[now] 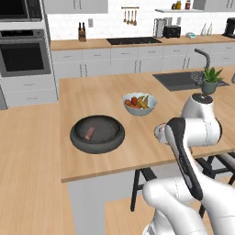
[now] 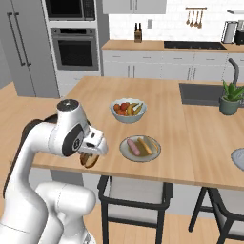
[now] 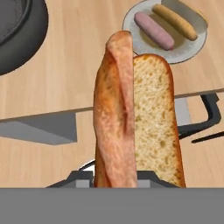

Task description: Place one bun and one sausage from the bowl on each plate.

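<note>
My gripper (image 2: 91, 156) is shut on the orange-brown bun (image 2: 87, 162), held over the counter's front edge, left of the plate (image 2: 125, 153). In the hand view this split bun (image 3: 131, 122) stands upright between the jaws of the gripper (image 3: 114, 181). The plate (image 3: 131, 19) carries a pinkish sausage (image 3: 153, 30) and the golden bun (image 3: 176, 22), side by side. The dark bowl (image 1: 78, 140) sits further left on the island with one sausage (image 1: 90, 133) in it. A pale round rim (image 2: 238, 158), perhaps the second plate, shows at the right edge.
A pale fruit bowl (image 2: 127, 110) stands behind the plate. A potted plant (image 2: 230, 100) and a sink (image 2: 202, 94) are at the far right of the island. Dark stools (image 2: 133, 200) stand under the counter's front edge, below my hand.
</note>
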